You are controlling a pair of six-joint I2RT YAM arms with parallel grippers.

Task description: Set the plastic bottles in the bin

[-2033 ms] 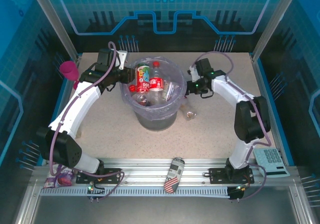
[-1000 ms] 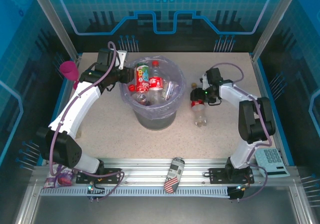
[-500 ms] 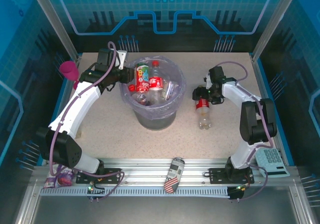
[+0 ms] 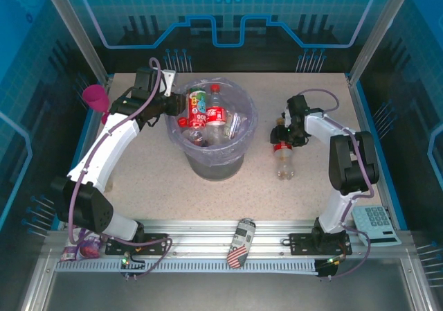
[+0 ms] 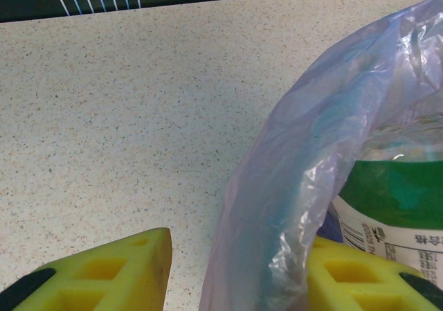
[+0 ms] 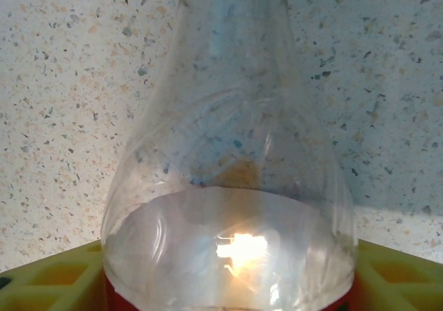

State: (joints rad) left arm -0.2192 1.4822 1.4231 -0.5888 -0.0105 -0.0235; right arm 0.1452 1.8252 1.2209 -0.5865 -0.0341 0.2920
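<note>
the right gripper (image 4: 281, 136) has its yellow fingers (image 6: 48, 276) pressed against both sides of a clear bottle (image 4: 282, 160) with a red label, so it looks clamped on it. the clear body sticks out past the fingers toward the near edge of the tabletop (image 4: 346, 117). it is to the right of the bin (image 4: 216, 167) and apart from it. i cannot tell whether the bottle is lifted or resting on the tabletop. the bin stands near the middle of the far edge, heaped with bottles up to its rim. the left gripper (image 4: 178, 107) sits at the bin's left rim with its fingers apart. the lavender bag (image 5: 291, 158) hangs between them, and a green bottle (image 5: 408, 200) sits just inside it

the step in hand looks like picking this bottle up. the bottle is round and slick and is held near one end, so its long free body could swivel or slip out on the way up. the bin is so full that a dropped bottle may bounce off the pile and roll back out. a low approach could knock the rim, and the left fingers could snag the loose bag
</note>
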